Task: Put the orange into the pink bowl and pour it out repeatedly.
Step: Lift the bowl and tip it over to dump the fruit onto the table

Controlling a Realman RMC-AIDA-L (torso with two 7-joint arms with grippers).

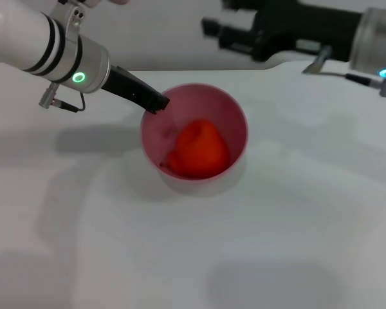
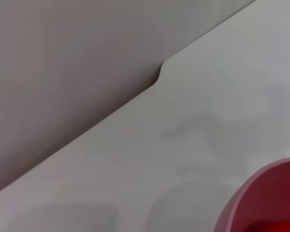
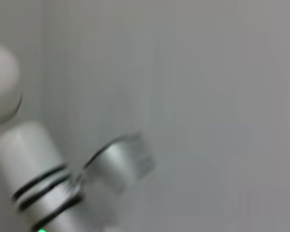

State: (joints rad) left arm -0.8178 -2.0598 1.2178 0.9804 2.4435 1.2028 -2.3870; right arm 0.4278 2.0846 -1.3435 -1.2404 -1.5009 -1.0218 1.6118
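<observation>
Pink bowl [image 1: 194,136], glossy smooth plastic, deep and round, above the white matte table [image 1: 276,244]; the orange [image 1: 201,150], red-orange and bumpy, lies inside it. Left tool [image 1: 156,102]: you have it at the bowl's far-left rim, apparently pinched on the wall, though whether it grips you cannot tell for certain. Right tool [image 1: 212,29]: raised well apart at the far side; it is part open. To pour well, tip slowly over bare table; slick plastic may slip in the pinch; round fruit will likely roll.
</observation>
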